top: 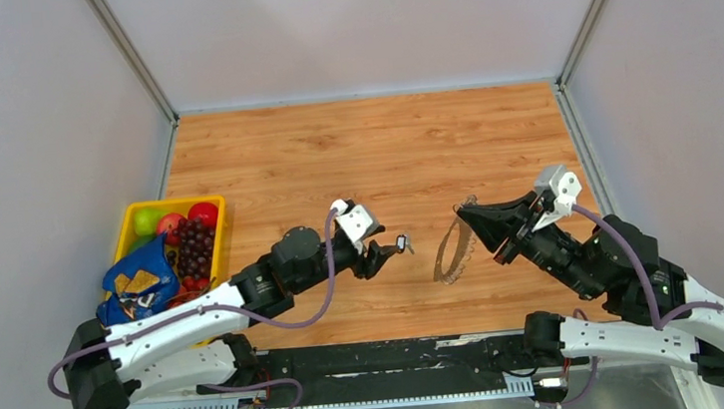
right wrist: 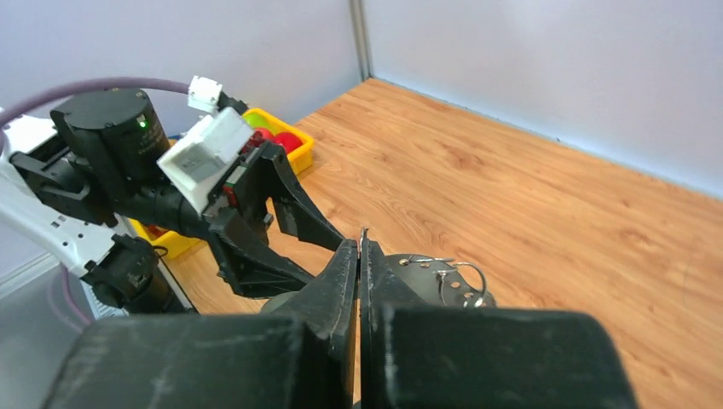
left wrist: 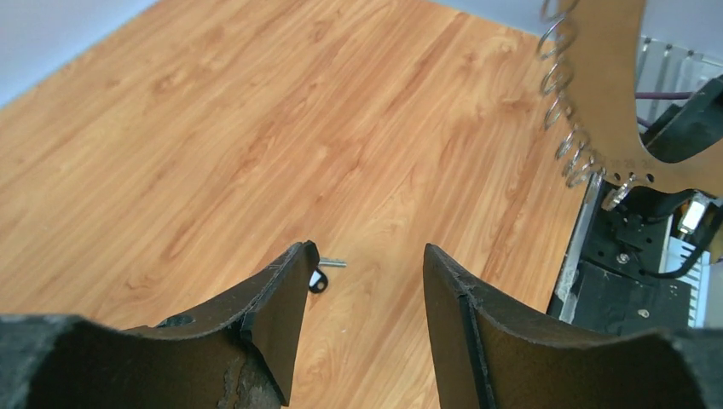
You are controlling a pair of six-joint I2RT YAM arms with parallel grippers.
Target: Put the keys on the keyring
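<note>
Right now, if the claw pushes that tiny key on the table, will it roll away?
Probably it slides rather than rolls: the key looks flat and seems to lie on the smooth wooden table. It is tiny beside the open left claw, so likely very light and easily flicked away. Being so thin, it may be fiddly to pinch.

one loose key [top: 403, 243], one keyring [top: 451, 249], one bin [top: 170, 203]

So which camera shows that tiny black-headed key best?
Left wrist: the key appears small and partly hidden behind the left finger, black head and silvery blade partly in view. The top view shows only a speck by the left gripper; the right wrist view doesn't show it.
</note>
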